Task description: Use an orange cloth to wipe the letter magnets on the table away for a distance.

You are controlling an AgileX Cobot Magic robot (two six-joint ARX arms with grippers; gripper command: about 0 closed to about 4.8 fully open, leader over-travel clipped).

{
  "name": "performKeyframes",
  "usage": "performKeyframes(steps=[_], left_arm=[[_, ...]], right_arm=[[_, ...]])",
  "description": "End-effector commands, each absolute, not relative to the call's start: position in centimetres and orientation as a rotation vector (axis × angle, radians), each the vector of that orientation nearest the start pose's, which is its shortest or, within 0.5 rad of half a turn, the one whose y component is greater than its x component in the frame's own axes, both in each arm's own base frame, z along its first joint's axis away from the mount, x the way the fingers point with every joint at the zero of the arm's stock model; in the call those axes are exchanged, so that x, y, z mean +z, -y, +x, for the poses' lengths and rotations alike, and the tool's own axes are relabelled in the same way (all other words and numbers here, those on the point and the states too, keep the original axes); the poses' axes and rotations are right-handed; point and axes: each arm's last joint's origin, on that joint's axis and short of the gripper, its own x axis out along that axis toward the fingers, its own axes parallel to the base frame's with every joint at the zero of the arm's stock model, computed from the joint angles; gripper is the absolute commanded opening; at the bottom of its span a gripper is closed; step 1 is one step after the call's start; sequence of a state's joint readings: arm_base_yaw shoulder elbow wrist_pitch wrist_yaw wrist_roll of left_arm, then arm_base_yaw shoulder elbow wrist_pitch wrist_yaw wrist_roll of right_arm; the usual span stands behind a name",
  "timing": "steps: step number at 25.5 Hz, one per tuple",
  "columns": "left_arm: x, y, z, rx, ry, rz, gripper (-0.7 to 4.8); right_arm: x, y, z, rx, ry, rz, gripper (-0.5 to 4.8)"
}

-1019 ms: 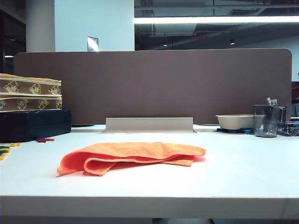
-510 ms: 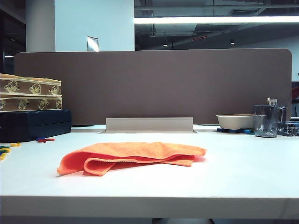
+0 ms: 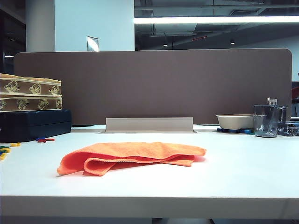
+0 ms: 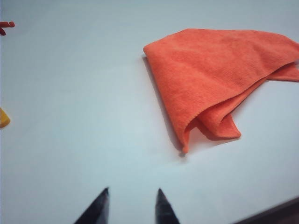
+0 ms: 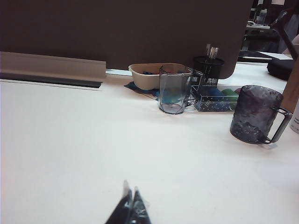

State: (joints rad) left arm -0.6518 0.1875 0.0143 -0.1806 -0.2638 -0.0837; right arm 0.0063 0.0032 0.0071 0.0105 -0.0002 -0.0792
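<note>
Left gripper (image 4: 130, 205) hovers with jaws parted over bare tabletop (image 4: 84, 116) just short of the orange cloth (image 4: 219, 79), letter magnets (image 3: 45, 139) lie off left, right gripper (image 5: 131, 207) sits pinched together, empty.

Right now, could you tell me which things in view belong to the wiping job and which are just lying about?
Job:
orange cloth, lying untouched
letter magnets, far left on the table
left gripper, open, short of the cloth
right gripper, shut, idle

Lying about:
dark blue case
cream bowl
two smoky cups
</note>
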Motion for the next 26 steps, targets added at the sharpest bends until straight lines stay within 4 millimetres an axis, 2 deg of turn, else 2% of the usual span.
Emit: performKeyframes(steps=[1,9,16,26], left_arm=[[13.6,5.6,8.6,-0.372,-0.335,0.072,1.20],[13.7,5.6,8.5,-0.373,-0.320,0.064,1.20],[15.0,5.2,8.0,-0.383,-0.165,-0.012,1.20],[15.0,4.7,8.3,-0.328,-0.163,-0.018,1.20]], right_arm=[[16.6,-0.1,9.8,0.004,0.026,-0.078,-0.05],[16.6,-0.1,9.8,0.004,0.026,-0.078,-0.05],[16.6,-0.1,9.8,0.004,0.026,-0.078,-0.05],[16.6,-0.1,9.8,0.004,0.026,-0.078,-0.05]])
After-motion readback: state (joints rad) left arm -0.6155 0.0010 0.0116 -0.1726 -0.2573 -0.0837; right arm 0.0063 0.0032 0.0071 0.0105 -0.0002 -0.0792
